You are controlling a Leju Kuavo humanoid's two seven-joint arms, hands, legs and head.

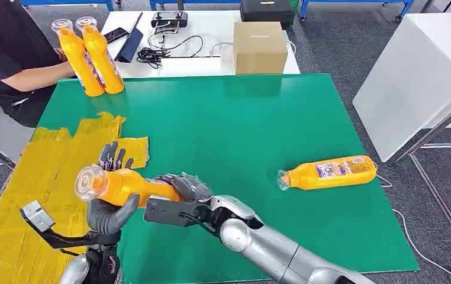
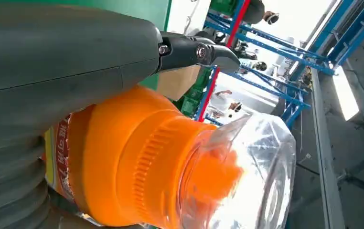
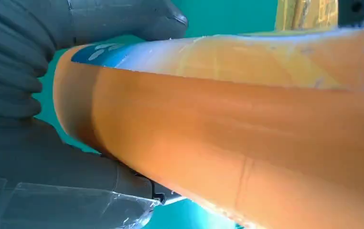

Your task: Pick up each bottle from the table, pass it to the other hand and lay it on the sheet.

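An orange bottle (image 1: 129, 184) with a clear cap (image 1: 89, 182) hangs on its side over the left of the green mat (image 1: 229, 124). My right hand (image 1: 184, 188) grips its lower body; the right wrist view shows the grey thumb (image 3: 123, 19) and fingers wrapped round the bottle (image 3: 247, 124). My left hand (image 1: 112, 204) sits around the neck end, thumb curled under it, fingers (image 1: 115, 156) standing straight behind it. The left wrist view shows the thumb (image 2: 65, 52) lying along the bottle's shoulder (image 2: 137, 167). A second bottle (image 1: 328, 172) lies on the mat at the right. The yellow sheet (image 1: 45, 171) is to the left.
Two more orange bottles (image 1: 92, 54) stand at the mat's far left corner, where a person (image 1: 16, 53) in black sits with a hand behind them. A cardboard box (image 1: 260, 46), cables and a tablet lie on the white table behind. A white panel (image 1: 412, 77) stands at the right.
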